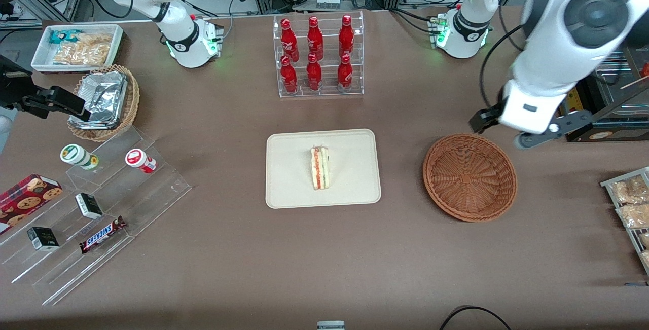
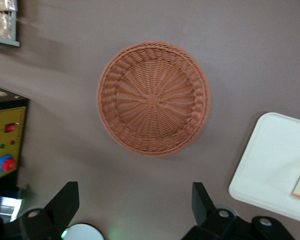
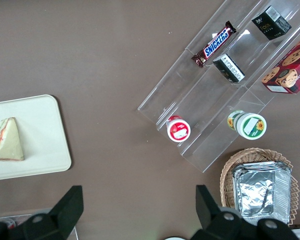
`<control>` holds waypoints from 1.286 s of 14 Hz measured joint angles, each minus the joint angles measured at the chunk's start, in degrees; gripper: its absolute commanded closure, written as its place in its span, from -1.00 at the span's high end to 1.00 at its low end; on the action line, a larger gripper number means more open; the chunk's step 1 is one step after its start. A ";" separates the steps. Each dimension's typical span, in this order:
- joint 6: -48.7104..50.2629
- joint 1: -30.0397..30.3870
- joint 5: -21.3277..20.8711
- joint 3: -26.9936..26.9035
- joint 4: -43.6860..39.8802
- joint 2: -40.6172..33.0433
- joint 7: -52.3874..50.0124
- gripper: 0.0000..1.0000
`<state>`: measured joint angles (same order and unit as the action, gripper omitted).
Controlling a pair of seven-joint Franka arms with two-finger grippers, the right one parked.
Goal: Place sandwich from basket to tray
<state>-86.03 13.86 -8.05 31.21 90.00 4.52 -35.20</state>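
My gripper (image 2: 135, 210) hangs high above the table, fingers spread wide and carrying nothing, over the edge of the woven wicker basket (image 1: 470, 177) that lies nearer to the front camera. Looking down from my wrist, that basket (image 2: 154, 98) holds nothing at all. The sandwich wedge (image 1: 320, 168) lies on the cream tray (image 1: 284, 188), near the tray's middle, filling edge up, well inside the low rim. The tray sits beside the basket, toward the parked arm's end of the table, with bare tabletop between them.

So I judge the placing itself finished, and the step in hand is only to pull clear and settle. To do that well, I would keep my height and keep my fingers (image 2: 65, 200) parted, so nothing can snag the basket's rim. I would drift away from the tray, not across it, since a low pass there could nudge the wedge or tip it onto its face. The yellow control box (image 2: 7, 145) with its red button stands near the basket on the working arm's end, so I would not swing low toward that either. The rack of red bottles (image 1: 317, 56) stands farther from the camera than the tray and is well out of my way.
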 measured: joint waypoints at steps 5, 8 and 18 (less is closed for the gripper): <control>4.88 -6.73 6.77 -18.36 1.31 -5.97 17.68 0.99; 4.89 -10.49 8.00 -27.37 2.28 -8.29 24.11 0.99; 1.95 -11.63 7.23 -26.15 -8.49 1.08 28.76 0.99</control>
<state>-84.08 2.23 -0.82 5.06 81.51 5.60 -6.43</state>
